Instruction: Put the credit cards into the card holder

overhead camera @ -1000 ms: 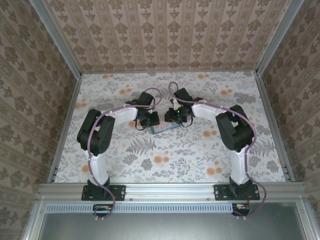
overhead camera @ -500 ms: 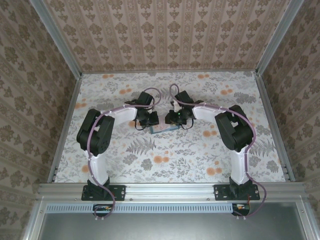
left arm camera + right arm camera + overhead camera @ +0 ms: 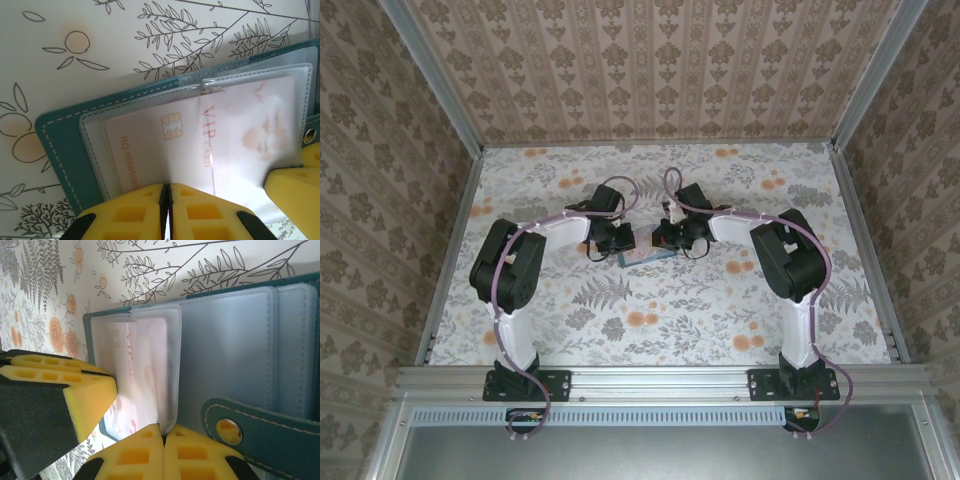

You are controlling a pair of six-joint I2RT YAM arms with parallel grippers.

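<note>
- I look down on a flat tabletop under a white printed cloth with orange blossoms and grey ferns [image 3: 650, 320]. Both wrist cameras show this print close up as fine dark twigs and pale orange fruit.
- Beige damask wallpaper panels box it in at the back [image 3: 650, 70], left [image 3: 380, 200] and right [image 3: 920, 200].
- A silver aluminium rail [image 3: 660, 378] runs along the near edge.
- Nearer me lie a slotted pale strip [image 3: 650, 415] and a dull grey sheet [image 3: 660, 455].
- The light is soft and even, and shadows are faint.
</note>
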